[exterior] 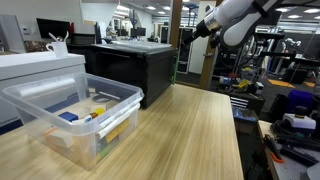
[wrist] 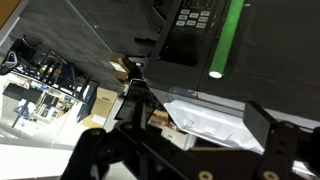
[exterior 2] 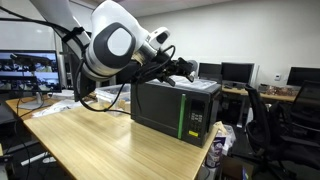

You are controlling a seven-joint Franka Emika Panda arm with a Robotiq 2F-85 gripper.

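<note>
- The gripper (exterior 2: 185,70) sits right of centre in an exterior view, at the end of a white arm that reaches in from the upper left of the frame.
- It hangs in front of a black box (exterior 2: 170,105), towards the box's right-hand end, and appears clear of the surface.
- Pincer state: the jaws stand at their widest. In the wrist view the fingers (wrist: 272,128) show at the bottom edge, well apart, with nothing gripped between them.
- The black box stands on a wooden table (exterior 2: 110,140), at the table's far right end in that exterior view. In another exterior view it sits at mid-frame (exterior: 135,65), with the gripper (exterior: 192,30) above and to its right.
- The box's front face carries an upright green stripe (exterior 2: 183,117) with a keypad (exterior 2: 197,118) just beside it. Both also show in the upper right of the wrist view (wrist: 232,35) (wrist: 190,15).
- A clear plastic bin (exterior: 100,135) holding small coloured items stands on the table at the lower left, well apart from the gripper.
- A white box (exterior: 40,65) sits behind the bin, at the left edge.
- Monitors (exterior 2: 235,72) line the background at the right.
</note>
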